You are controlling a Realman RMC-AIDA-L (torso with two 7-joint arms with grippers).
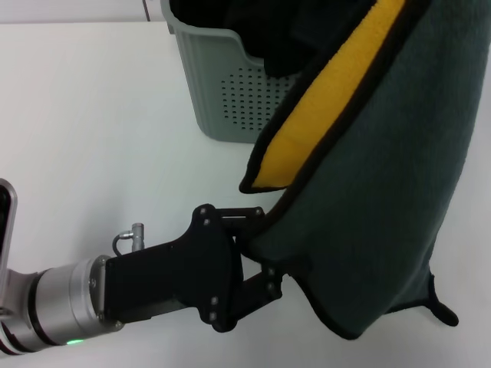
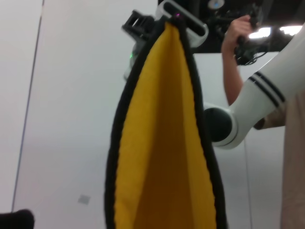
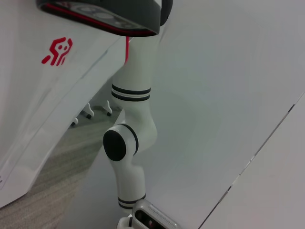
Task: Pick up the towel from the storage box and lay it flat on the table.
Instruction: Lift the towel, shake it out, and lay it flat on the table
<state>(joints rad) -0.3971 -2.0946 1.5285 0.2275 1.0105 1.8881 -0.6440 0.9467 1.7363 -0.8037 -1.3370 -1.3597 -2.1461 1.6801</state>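
step: towel (image 1: 383,192) hangs out of box (image 1: 222,92) | left gripper (image 1: 257,257) open at its edge | right gripper (image 2: 164,21) pinches top | next: spread flat on table (image 1: 84,123)

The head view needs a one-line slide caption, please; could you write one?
Left gripper meets the hanging towel's lower edge, yellow side folded inward, before the storage box.

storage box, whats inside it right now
Only dark cloth shows through the storage box opening; nothing else clear. The hanging towel covers its right part, so that side stays hidden. The left claw is open at the towel's edge.
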